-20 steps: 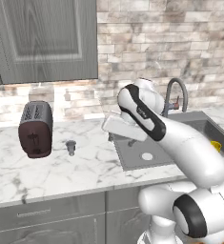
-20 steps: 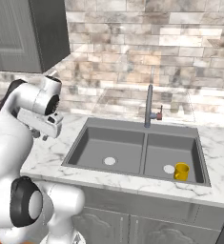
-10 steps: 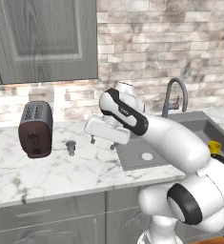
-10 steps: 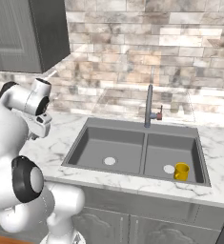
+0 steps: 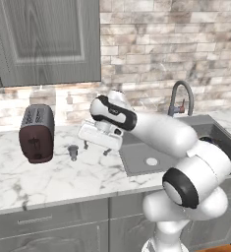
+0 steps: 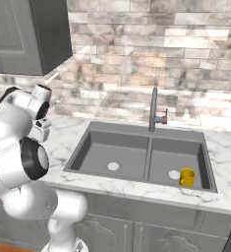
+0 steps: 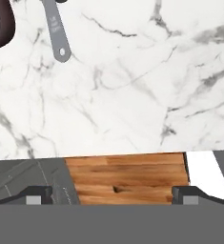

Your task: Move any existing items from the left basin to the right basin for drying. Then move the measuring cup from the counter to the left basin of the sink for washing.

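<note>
The measuring cup (image 5: pixel 73 151) stands upright on the counter (image 5: pixel 48 179), beyond the fingers toward the toaster and apart from them, untouched. In the hand view its flat grey handle (image 7: pixel 56 32), with a hole near the end, reaches in from the top edge, far above the two tips. The gripper (image 5: pixel 96 148) hangs over the marble between the cup and the sink (image 6: pixel 141 153), fingers (image 5: pixel 86 145) pointing down, spread wide and holding nothing. In the hand view the two dark tips sit well apart at the bottom, with bare veined marble ahead of them, and the counter's front edge, a grey cabinet front and wooden floor (image 7: pixel 127 177) between them.

A dark toaster (image 5: pixel 37 133) stands past the cup, on the far side from the fingers; nothing lies between the fingers and the cup. On the fingers' other side lies the left basin (image 6: pixel 98 152) with only its round drain showing. In the right basin (image 6: pixel 171 157) a yellow mug (image 6: pixel 187 177) sits beside the drain. The gooseneck tap (image 6: pixel 154 106) rises behind the divider.
</note>
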Motion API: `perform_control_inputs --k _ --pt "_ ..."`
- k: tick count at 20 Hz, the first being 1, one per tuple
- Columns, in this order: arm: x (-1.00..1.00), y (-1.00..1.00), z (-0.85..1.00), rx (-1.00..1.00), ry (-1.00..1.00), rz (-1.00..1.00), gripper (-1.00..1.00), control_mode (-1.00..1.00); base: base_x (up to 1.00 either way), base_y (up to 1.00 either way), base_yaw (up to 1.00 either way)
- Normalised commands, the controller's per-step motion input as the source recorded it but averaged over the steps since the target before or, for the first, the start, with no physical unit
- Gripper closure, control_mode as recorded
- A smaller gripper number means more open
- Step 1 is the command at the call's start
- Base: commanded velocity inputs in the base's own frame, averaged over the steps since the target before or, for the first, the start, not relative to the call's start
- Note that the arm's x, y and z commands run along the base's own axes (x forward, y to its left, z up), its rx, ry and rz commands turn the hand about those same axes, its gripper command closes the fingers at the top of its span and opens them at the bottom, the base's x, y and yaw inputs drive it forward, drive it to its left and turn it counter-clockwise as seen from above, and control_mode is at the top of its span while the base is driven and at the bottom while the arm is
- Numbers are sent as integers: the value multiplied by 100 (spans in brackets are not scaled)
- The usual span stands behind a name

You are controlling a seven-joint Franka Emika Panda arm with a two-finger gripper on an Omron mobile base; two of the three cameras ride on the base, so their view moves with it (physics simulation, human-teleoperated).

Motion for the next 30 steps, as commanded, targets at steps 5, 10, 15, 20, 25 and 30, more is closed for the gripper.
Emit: perform_control_inputs --k 5,10,15,20,25,30 --pt "25 1 -56 0 2 -1 -100 -100 0 0 0" --pt "21 24 -38 0 0 0 -100 -100 0 0 0" --pt "8 44 -10 0 0 -1 -100 -100 0 0 0" --pt "14 25 -13 0 0 -1 -100 -100 0 0 0" --pt "30 0 -23 0 0 0 -100 -100 0 0 0" --pt "39 14 -22 0 0 0 -100 -100 0 0 0"
